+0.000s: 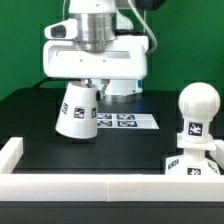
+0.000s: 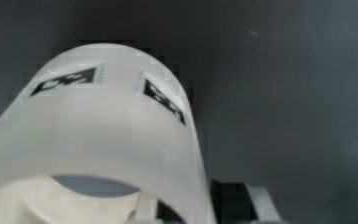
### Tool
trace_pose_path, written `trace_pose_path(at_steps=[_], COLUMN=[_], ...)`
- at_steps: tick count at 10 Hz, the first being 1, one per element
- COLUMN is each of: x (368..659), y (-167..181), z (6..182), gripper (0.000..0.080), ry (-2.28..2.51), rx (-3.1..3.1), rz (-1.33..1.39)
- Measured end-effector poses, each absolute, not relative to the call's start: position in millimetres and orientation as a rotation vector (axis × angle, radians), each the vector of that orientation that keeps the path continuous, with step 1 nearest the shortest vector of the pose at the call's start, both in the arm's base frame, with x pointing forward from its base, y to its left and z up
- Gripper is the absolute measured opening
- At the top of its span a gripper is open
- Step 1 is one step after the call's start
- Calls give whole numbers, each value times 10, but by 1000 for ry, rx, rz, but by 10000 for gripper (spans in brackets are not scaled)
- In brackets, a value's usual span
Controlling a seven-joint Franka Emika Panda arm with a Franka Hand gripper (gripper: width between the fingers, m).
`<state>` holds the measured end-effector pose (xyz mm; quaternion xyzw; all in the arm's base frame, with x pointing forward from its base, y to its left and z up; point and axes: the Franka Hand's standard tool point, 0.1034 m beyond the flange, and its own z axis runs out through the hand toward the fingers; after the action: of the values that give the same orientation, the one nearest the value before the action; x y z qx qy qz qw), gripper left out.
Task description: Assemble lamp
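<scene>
The claw [image 1: 84, 84] grips the shade [image 1: 76, 109] tilted above the worktop [image 1: 110, 150], presumably for carrying toward the bulb [image 1: 197, 108] on its base [image 1: 188, 165] at four o'clock.

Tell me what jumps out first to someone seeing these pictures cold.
The white tapered shade hangs tilted under the gripper above the black table, left of the middle of the exterior view; the wrist view fills with it. At the exterior view's right, the ball-shaped bulb stands upright on the base. Behind the shade lies the marker board.
</scene>
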<state>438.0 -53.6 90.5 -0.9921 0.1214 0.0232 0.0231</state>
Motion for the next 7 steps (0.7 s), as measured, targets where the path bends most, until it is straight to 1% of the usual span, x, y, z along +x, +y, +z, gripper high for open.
trace_pose_path(at_steps=[3, 4, 5, 7], x=[4989, 5173, 5257, 5235], y=[-320, -283, -287, -286], z=[1303, 1397, 1456, 1425], gripper=[44, 44, 44, 44], ry=[561, 628, 665, 661], rx=[-2972, -2933, -2903, -2908], rz=[20, -15, -37, -30])
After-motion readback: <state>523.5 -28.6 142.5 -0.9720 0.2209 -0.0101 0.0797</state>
